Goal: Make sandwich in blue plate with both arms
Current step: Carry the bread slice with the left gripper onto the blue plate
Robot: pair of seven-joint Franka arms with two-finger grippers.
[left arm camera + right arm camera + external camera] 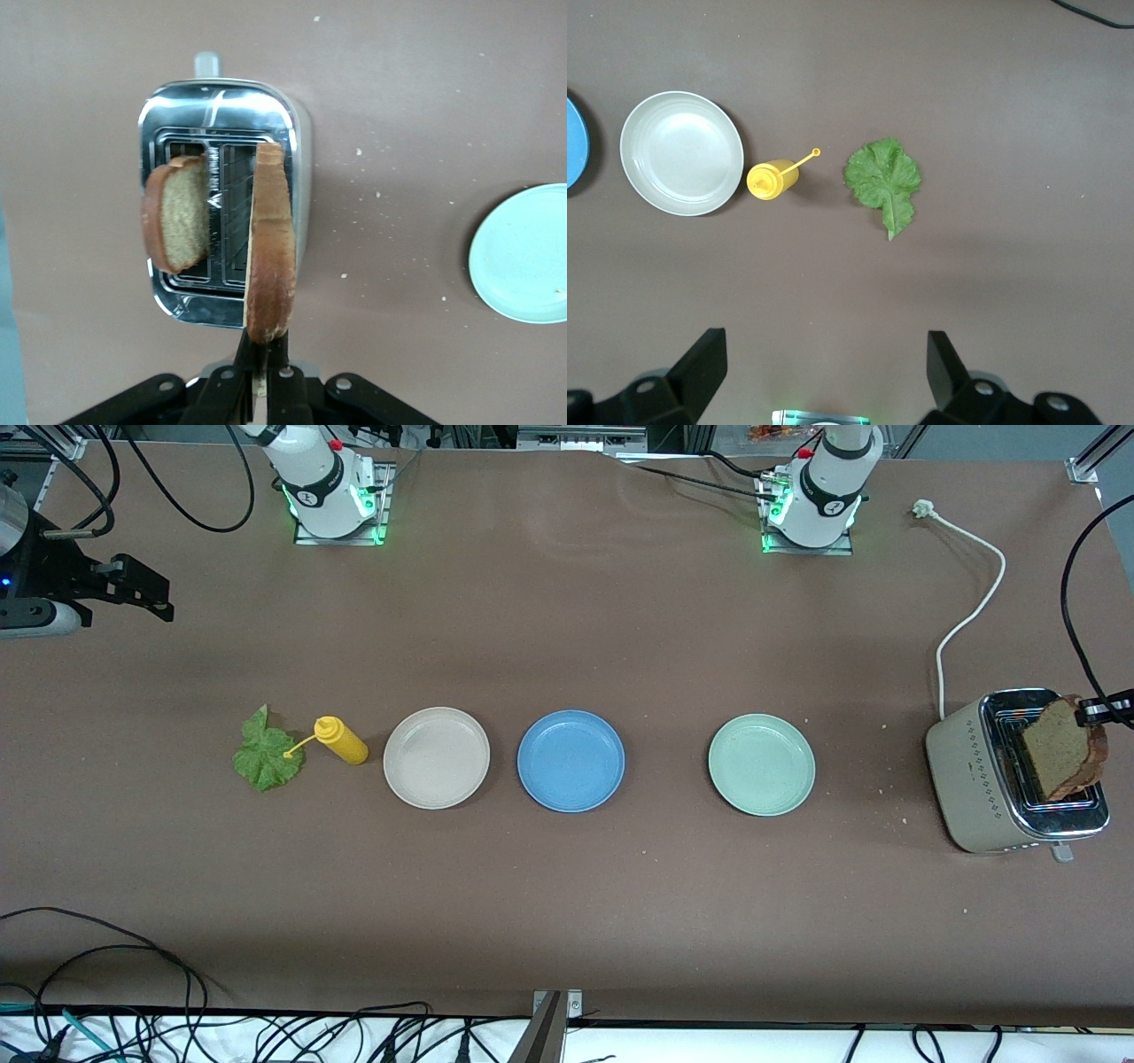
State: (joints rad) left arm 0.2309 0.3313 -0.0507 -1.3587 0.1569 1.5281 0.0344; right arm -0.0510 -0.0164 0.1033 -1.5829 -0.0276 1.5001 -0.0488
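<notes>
Three plates sat in a row on the tabletop (567, 921), the blue plate (570, 760) between the beige plate (436, 757) and the mint plate (761, 763). Beside the beige plate, toward the right arm's end, lay the bottle (341, 740), then the lettuce leaf (265, 755). The toaster (983, 779) stood at the left arm's end, one bread slice (177, 226) in a slot, another slice (270, 257) above it.

- Left arm — base at the top of the front view, toward its own end of the table; the arm itself runs out of frame, only the gripper tip re-enters at that end.
- Left gripper (1091, 710) up in the air, fingers (282, 382) clamped on the edge of a bread slice (269, 248), which stands on edge.
- Right arm — base at the top of the front view, at its own end; the arm waits, raised over that end of the table.
- Right gripper (826, 363) points straight down, fingers (946, 361) spread wide, nothing between them.
</notes>
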